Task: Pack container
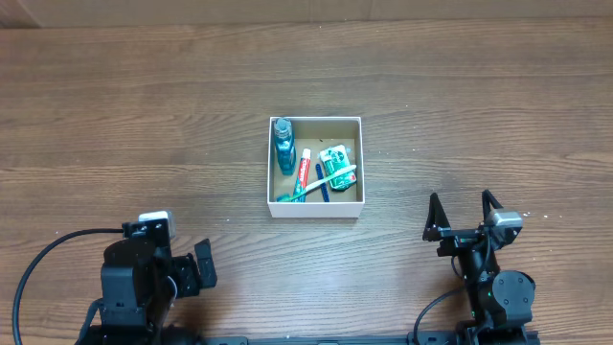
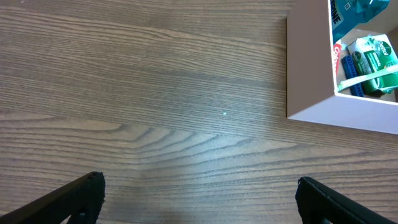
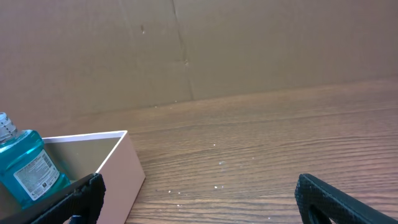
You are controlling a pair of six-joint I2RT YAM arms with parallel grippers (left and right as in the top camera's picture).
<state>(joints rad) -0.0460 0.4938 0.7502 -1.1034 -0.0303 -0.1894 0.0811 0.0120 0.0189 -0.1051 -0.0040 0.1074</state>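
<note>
The container [image 1: 315, 207], a small square white-walled box with a tan floor, sits at the table's middle. In it lie a blue mouthwash bottle [image 1: 283, 146], a red and white toothpaste tube [image 1: 304, 169], a green toothbrush [image 1: 330, 179] and a green packet [image 1: 334, 157]. The container's corner [image 2: 308, 68] shows at the upper right of the left wrist view, and its wall [image 3: 124, 177] with the bottle [image 3: 28, 168] at the lower left of the right wrist view. My left gripper [image 2: 199, 193] is open and empty, near and left of the container. My right gripper [image 3: 199, 196] is open and empty, near and right of it.
A brown cardboard wall [image 3: 186, 50] stands along the table's far edge. Bare wood-grain table top [image 1: 144, 125] lies all round the container.
</note>
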